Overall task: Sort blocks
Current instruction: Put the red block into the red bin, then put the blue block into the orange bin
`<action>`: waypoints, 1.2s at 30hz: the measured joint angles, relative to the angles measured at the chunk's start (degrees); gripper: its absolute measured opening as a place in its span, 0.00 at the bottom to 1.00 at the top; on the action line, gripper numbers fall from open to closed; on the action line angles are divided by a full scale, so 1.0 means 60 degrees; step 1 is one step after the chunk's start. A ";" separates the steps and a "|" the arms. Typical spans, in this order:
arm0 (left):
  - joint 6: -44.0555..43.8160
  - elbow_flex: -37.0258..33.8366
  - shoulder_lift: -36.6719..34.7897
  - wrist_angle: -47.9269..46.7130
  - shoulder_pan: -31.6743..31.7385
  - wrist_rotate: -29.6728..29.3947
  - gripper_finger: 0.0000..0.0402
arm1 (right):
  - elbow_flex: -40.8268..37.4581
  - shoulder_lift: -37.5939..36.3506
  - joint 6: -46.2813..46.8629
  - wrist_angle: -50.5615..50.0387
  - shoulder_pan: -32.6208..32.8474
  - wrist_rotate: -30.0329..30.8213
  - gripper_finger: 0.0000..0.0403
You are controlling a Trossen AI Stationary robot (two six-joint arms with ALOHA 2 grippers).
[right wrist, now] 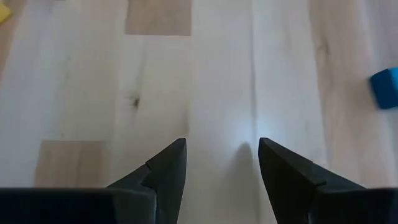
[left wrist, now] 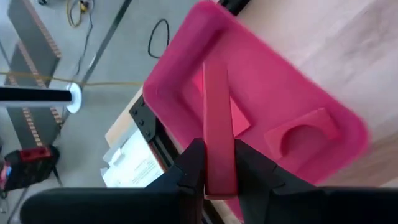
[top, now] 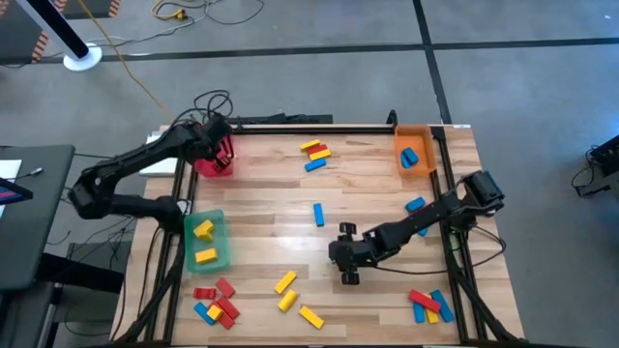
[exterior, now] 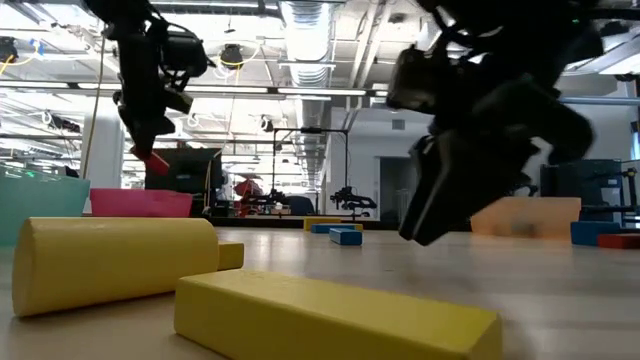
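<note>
My left gripper (top: 221, 150) hangs over the red tray (top: 206, 166) at the table's far left, shut on a red block (left wrist: 216, 112). In the low view the block's end (exterior: 152, 158) sticks out below the left gripper (exterior: 145, 125), above the tray (exterior: 140, 203). Red pieces (left wrist: 303, 134) lie in the tray (left wrist: 186, 43). My right gripper (top: 346, 259) stands open over bare wood near the table's middle, nothing between its fingers (right wrist: 168, 168). A blue block (top: 318, 215) lies beyond it. My left gripper pinches the red block between its two fingers by the long sides at one end (left wrist: 219, 177). The fingers slant down from above and lie along the block, whose other end juts out past the fingertips. The block is lifted clear, over the red tray.
A green tray (top: 218, 259) at the left holds two yellow blocks. An orange tray (top: 414, 135) at the far right holds a blue one. Loose blocks lie at the far middle (top: 314, 153), near left (top: 218, 302), near middle (top: 286, 282) and near right (top: 430, 305).
</note>
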 joint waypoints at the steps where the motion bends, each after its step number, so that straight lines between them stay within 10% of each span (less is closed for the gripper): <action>1: 0.0116 0.0000 0.0073 0.0072 0.0194 0.0193 0.14 | -0.0049 0.0000 0.0076 0.0106 0.0085 0.0078 0.52; 12: 0.0287 0.0000 0.1404 0.0328 0.1398 0.1653 0.15 | -0.0089 0.0000 0.0656 0.0133 0.0763 0.0442 0.52; 36: 0.0401 0.0000 0.1023 0.1128 0.0445 0.2153 0.47 | -0.0089 0.0000 -0.0137 0.0846 0.0664 0.0681 0.52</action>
